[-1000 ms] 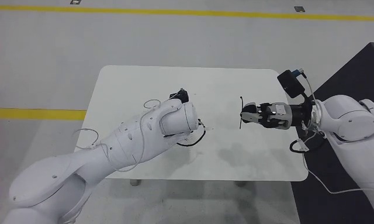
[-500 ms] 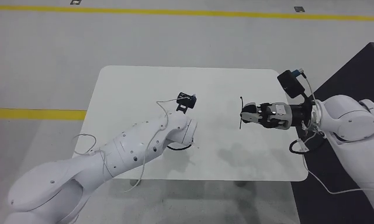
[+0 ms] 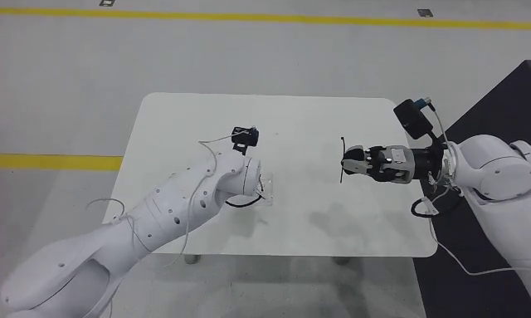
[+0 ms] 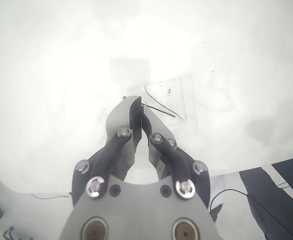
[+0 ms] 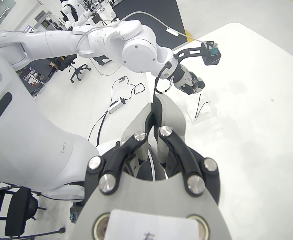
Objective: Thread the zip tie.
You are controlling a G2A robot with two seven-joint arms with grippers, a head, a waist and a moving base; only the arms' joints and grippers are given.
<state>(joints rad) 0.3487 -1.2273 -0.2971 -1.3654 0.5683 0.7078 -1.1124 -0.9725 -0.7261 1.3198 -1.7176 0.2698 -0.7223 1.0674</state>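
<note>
Stretching the right arm in from the right side of the table [image 3: 332,119], with forearm and wrist in one level line above the surface and the right gripper [image 3: 347,163] pointing toward the middle. Pinching a black zip tie [image 3: 342,159] there between closed jaws, the strap standing crosswise to the fingers. Reaching the left arm across from the near left corner and angling the wrist down over a clear tray [image 5: 211,114] lying near the table's middle, well apart from the other gripper. Pressing the left gripper [image 4: 140,103] shut well above the tray, seemingly empty, a second zip tie [image 4: 159,110], a thin black strap, lying in the tray below.
</note>
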